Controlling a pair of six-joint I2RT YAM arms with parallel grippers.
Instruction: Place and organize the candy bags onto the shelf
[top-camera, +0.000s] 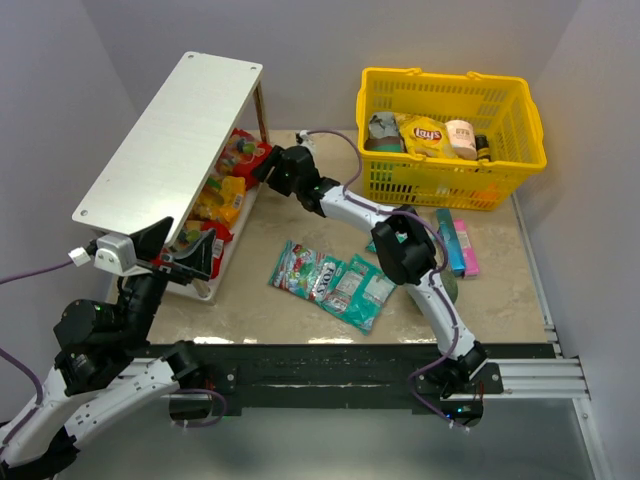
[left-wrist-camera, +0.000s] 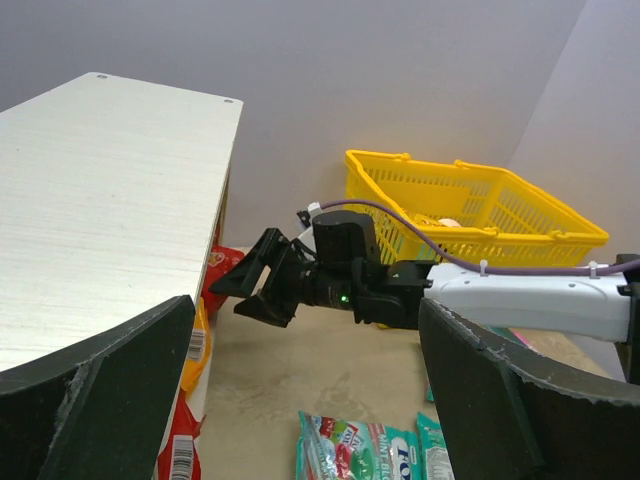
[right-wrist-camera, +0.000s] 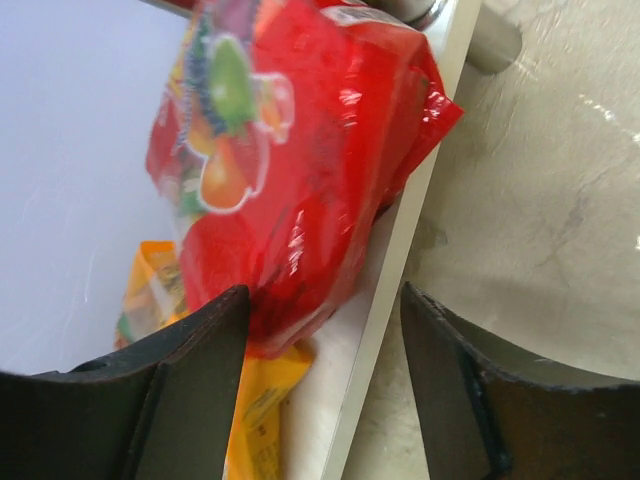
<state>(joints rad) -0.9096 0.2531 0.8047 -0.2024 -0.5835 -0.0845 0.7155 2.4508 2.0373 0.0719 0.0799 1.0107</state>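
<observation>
1. Shelf (top-camera: 165, 130): white two-tier rack on the left side of the table, with a flat brushed-look top, corner screws and thin legs. Its lower tier holds a row of red and yellow-orange candy bags (top-camera: 222, 195).
2. Right gripper (top-camera: 268, 167): at the shelf's far end with jaws apart, clamped on nothing. A glossy, crinkled red bag (right-wrist-camera: 300, 180) with fruit print sits at the lower tier's edge, just ahead of the fingers.
3. Left gripper (top-camera: 185, 248): by the shelf's near end, jaws wide apart, nothing between them.
4. Teal and green-white bags (top-camera: 330, 280): flat and overlapping on the table between the arms, off the shelf.
5. Yellow basket (top-camera: 450, 180): plastic lattice, far right. It holds a Lay's chip bag (top-camera: 424, 133), a white tub (top-camera: 460, 138) and small items I can't identify.
6. Blue and pink packets (top-camera: 455, 240): side by side in front of the basket.
7. Table (top-camera: 500, 290): beige, stone-look, slightly glossy. The walls are plain and pale grey.
</observation>
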